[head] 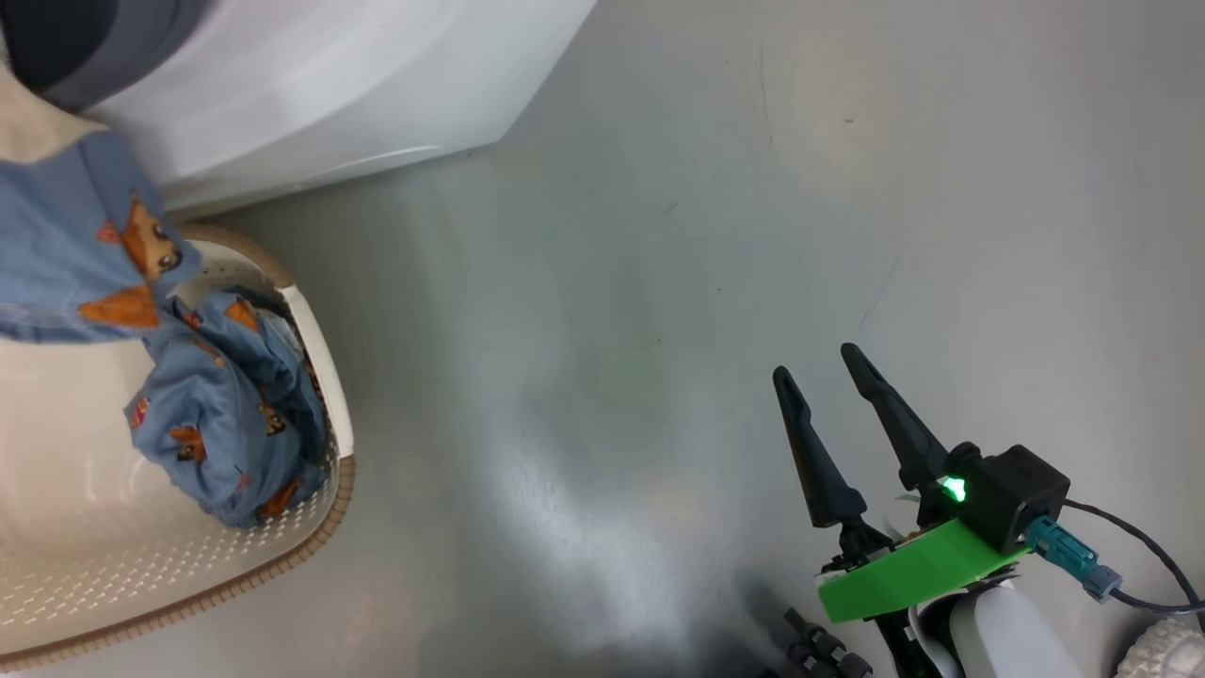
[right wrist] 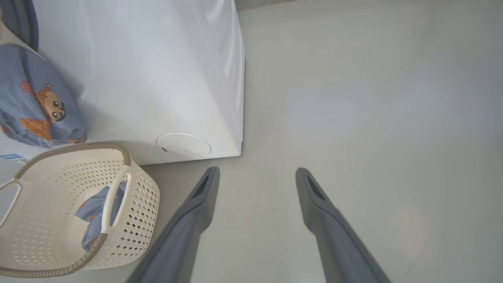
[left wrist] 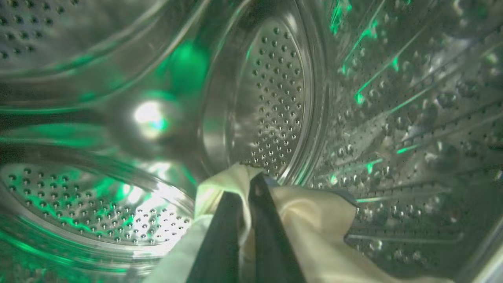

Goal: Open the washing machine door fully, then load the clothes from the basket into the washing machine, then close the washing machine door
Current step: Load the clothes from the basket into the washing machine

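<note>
My left gripper is inside the washing machine's steel perforated drum, shut on a cream cloth. A light blue garment with orange cartoon prints hangs down from the machine's mouth over the basket; it also appears in the right wrist view as the blue garment. More blue printed clothes lie in the cream basket. The white washing machine stands behind it. My right gripper is open and holds nothing above the floor, right of the basket. The washing machine door is out of view.
Grey floor stretches to the right of the machine and basket. The machine's round filter cap sits low on its front near the corner. A cable trails from my right wrist.
</note>
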Robot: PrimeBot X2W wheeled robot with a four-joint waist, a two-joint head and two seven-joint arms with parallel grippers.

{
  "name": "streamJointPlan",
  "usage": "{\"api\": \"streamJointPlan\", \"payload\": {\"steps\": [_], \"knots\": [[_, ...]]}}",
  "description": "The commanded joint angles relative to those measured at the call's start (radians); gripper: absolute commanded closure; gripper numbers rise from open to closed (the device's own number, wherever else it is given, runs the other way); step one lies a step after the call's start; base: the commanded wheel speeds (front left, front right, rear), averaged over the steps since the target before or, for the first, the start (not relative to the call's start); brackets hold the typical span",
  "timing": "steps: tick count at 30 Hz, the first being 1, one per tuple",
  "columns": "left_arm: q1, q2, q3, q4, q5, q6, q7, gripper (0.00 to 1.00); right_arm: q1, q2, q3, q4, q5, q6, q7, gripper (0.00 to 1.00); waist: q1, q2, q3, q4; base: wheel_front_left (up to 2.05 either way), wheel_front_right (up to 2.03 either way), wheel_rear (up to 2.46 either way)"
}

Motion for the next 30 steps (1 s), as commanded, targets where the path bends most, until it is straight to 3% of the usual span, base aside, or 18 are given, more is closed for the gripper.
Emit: {"api": "streamJointPlan", "payload": {"steps": [1, 3, 4, 17, 30], "knots": [[0.026, 0.041, 0.020, 0.000, -0.018, 0.008, -0.005, 1.00, 0.000, -0.005, 0.024, -0.013, 0.019, 0.001, -0.005, 0.00, 0.0000, 0.0000, -0.005, 0.002, 0.00, 0.00, 0.00], [0.035, 0.033, 0.026, 0.035, -0.032, 0.008, -0.005, 0.44, -0.001, -0.005, 0.023, -0.011, 0.019, 0.001, -0.005, 0.00, 0.0000, 0.0000, -0.010, 0.005, 0.00, 0.00, 0.00], [0.039, 0.029, 0.032, 0.069, -0.042, 0.010, -0.005, 0.00, -0.001, -0.005, 0.024, -0.010, 0.018, 0.001, -0.005, 0.00, 0.0000, 0.0000, -0.014, 0.006, 0.00, 0.00, 0.00], [0.020, -0.015, 0.038, 0.257, -0.085, 0.012, -0.005, 0.00, -0.003, -0.005, 0.015, -0.005, 0.010, 0.001, -0.005, 0.00, 0.0000, 0.0000, -0.048, 0.032, 0.00, 0.00, 0.00], [0.094, -0.075, 0.051, 0.234, -0.123, 0.022, -0.005, 0.00, -0.018, -0.005, -0.021, -0.005, -0.002, 0.001, -0.005, 0.00, 0.0000, 0.0000, -0.090, 0.084, 0.00, 0.00, 0.00]]}}
